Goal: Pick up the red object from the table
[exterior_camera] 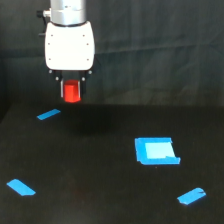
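Note:
The red object [72,92], a small stubby red-orange block, hangs in the air above the black table [100,165] at the upper left of the exterior view. My gripper [71,93] is shut on it from above, its dark fingers on either side of the block under the white body. The block is clear of the table surface.
A blue square patch [156,151] lies right of centre on the table. Blue tape strips lie at the back left [48,114], front left [21,187] and front right [191,196]. A dark curtain hangs behind.

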Robot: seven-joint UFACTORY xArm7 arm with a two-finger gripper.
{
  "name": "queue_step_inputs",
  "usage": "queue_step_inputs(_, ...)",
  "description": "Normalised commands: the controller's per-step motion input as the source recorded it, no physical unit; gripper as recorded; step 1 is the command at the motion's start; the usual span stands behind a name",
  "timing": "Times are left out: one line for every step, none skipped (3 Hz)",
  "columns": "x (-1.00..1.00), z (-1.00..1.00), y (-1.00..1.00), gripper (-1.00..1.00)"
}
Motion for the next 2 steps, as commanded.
queue_step_inputs(-0.03,-0.10,0.00,-0.95)
queue_step_inputs(-0.04,-0.04,-0.05,-0.94)
